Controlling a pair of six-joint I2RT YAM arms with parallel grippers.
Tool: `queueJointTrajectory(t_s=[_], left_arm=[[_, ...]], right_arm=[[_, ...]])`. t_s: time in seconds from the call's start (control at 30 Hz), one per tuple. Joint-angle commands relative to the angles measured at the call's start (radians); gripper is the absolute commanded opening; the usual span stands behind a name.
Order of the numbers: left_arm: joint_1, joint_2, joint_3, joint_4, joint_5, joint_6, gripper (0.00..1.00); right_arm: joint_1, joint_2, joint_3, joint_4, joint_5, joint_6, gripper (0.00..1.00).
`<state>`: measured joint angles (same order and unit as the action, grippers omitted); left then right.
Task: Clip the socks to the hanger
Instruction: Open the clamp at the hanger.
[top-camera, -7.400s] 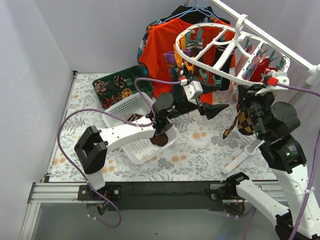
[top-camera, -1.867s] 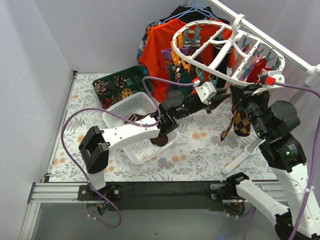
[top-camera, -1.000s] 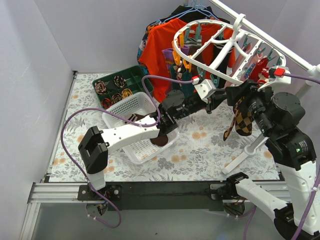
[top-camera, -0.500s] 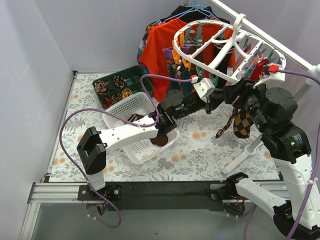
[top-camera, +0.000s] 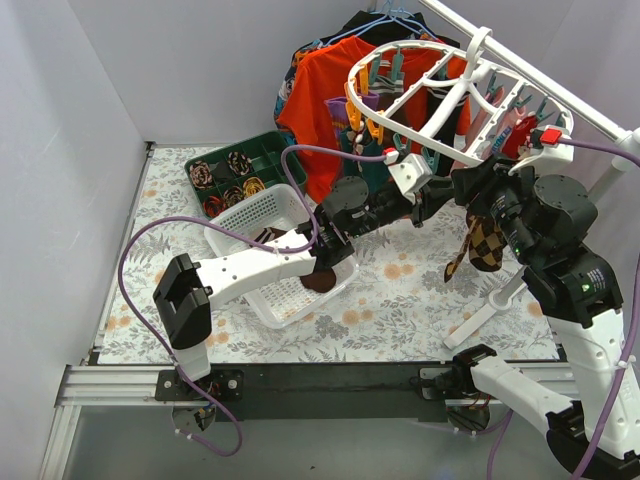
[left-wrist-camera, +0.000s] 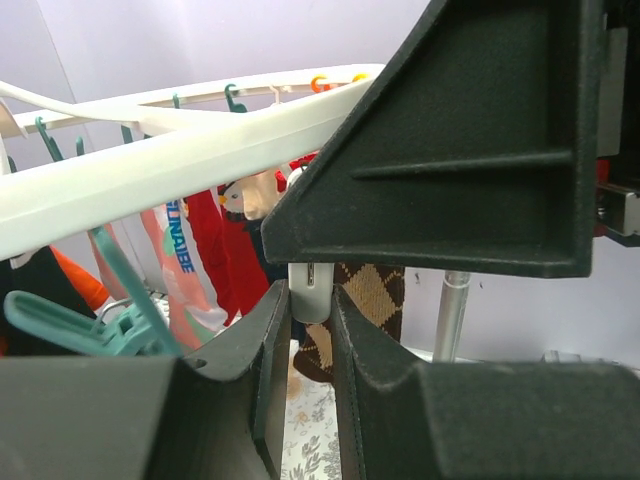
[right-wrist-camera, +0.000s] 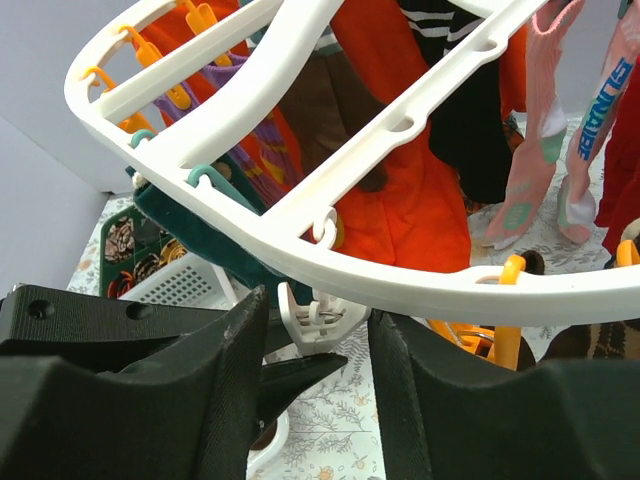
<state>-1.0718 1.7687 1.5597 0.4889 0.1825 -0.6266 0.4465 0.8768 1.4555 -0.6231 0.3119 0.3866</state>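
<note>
argyle sock (top-camera: 487, 245) dangled beneath the hanger (right-wrist-camera: 420, 280); left gripper (left-wrist-camera: 310, 300) jaws pinched a white clip (left-wrist-camera: 312, 280), right gripper (right-wrist-camera: 318, 330) jaws' hold unclear.

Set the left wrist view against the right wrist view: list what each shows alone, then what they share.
Left wrist only: an upright grey pole. Right wrist only: the white basket, rolled sock bundles. Both: the argyle sock with its diamonds, the orange T-shirt, the white hanger, teal clips, the pink lettered sock, and the white clip pinched by the left hand.
</note>
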Motion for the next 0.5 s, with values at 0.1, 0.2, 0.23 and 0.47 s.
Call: queueJointTrajectory(t_s=[0.1, 0.2, 0.23, 0.47], left_arm=[[-0.033, -0.017, 0.051, -0.092, -0.012, 0.056, 0.00], [-0.034, -0.020, 0.045, -0.093, -0.023, 0.059, 0.00], [-0.034, -0.021, 0.042, -0.092, -0.026, 0.059, 0.00], [-0.034, -0.046, 0.010, -0.064, -0.060, 0.047, 0.28]], right_arm=[[0.000, -0.009, 0.008, 0.102, 0.036, -0.018, 0.40], [0.001, -0.016, -0.010, 0.106, 0.047, -0.031, 0.32], [0.001, -0.019, -0.017, 0.109, 0.047, -0.035, 0.27], [0.001, -0.048, -0.072, 0.128, 0.038, -0.045, 0.07]])
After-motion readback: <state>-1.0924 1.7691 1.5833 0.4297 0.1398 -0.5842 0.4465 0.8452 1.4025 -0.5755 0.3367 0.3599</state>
